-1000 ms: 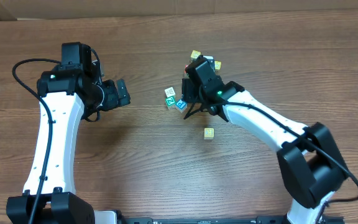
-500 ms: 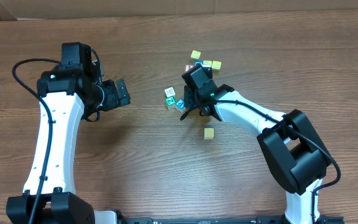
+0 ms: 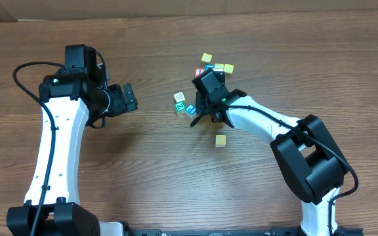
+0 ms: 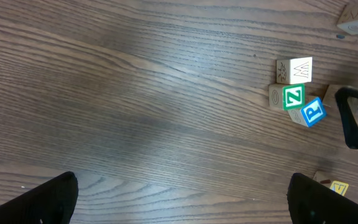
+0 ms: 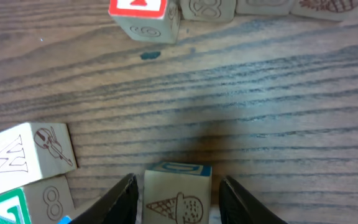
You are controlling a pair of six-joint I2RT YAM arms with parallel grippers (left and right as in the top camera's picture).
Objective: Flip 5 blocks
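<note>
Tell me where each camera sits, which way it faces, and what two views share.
Overhead: fixed above the table, looking straight down; both arms, the left gripper and the right gripper show.
Left wrist: up off the table, looking down toward the green Z block; its own fingers fill the bottom corners.
Right wrist: low over the table, facing the teal-topped block between its own fingers.
Shared: the green Z block and the W block appear in both wrist views.

Table (image 3: 143, 177): brown wood | on it: scattered blocks (image 3: 180, 106), red-faced cube (image 5: 138, 11)
</note>
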